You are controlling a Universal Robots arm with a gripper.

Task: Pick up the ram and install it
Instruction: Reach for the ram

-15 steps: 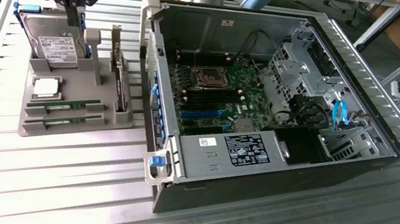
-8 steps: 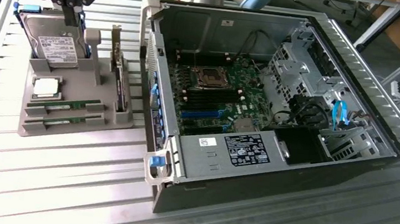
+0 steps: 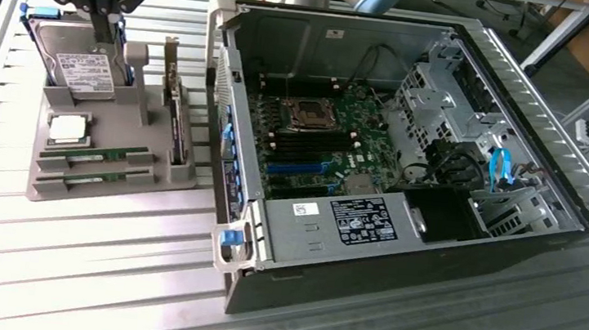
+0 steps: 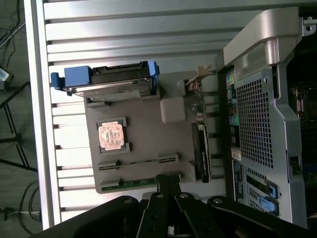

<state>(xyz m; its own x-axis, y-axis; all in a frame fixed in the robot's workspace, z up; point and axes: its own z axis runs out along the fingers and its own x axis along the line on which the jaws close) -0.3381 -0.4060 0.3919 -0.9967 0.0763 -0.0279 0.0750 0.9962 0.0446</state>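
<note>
- Black pincer [image 3: 104,7], tips pressed together and empty, hangs over the matte grey tray [image 3: 119,118].
- A thin green ram [image 3: 95,155] and its twin [image 3: 90,180] lie in grooves.

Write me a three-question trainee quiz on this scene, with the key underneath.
1. True or false: the gripper holds a ram stick.
2. How many ram sticks lie in the grey holder? A one, B two, C four.
3. Fill in: the open computer case stands to the exterior view's ____ of the holder.
Key: 1 false, the sticks lie in the holder; 2 B; 3 right.
</note>
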